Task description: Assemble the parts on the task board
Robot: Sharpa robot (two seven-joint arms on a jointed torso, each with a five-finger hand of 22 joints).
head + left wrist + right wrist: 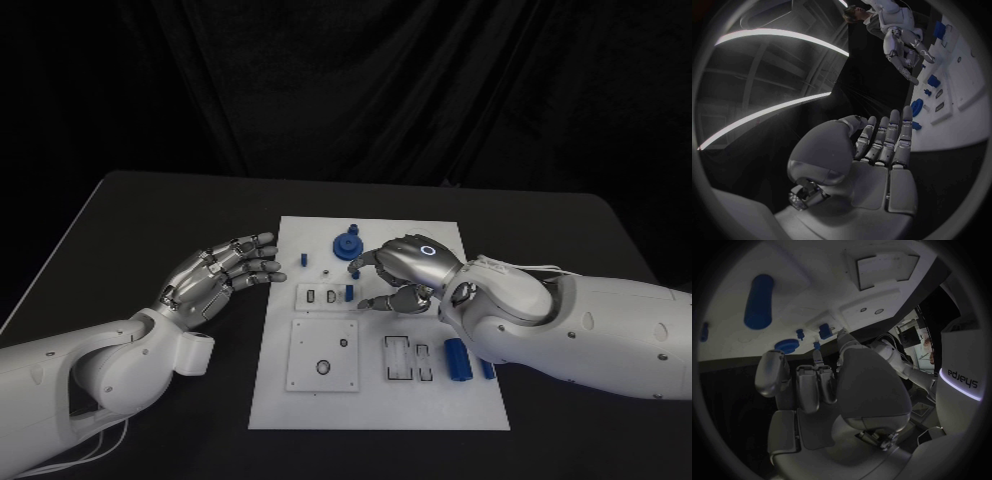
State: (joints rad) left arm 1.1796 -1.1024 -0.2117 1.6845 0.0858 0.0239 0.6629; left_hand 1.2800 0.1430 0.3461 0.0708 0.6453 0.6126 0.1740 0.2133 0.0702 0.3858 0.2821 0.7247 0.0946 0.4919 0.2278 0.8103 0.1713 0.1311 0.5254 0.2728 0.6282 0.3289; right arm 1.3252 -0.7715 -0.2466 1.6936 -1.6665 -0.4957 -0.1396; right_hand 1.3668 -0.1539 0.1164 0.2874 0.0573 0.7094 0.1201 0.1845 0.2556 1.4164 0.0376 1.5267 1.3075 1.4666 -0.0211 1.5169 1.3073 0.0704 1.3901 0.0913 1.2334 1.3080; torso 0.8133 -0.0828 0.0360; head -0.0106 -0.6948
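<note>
The white task board (378,400) lies in the middle of the black table. On its far part stand a blue gear-like part (346,243), a small blue peg (304,258) and a short blue part (351,293). A blue cylinder (456,358) lies on the board's right side. My right hand (401,272) hovers over the board's far half, fingers curled down, fingertips (817,359) well above a small blue part (816,345), not pinching it. My left hand (216,277) floats left of the board, fingers spread and holding nothing.
The board carries a square raised plate (325,355) with holes and two narrow rectangular slots (408,358). A second small blue piece (488,370) lies by the right forearm. Bare black table (159,215) surrounds the board, with a dark curtain behind.
</note>
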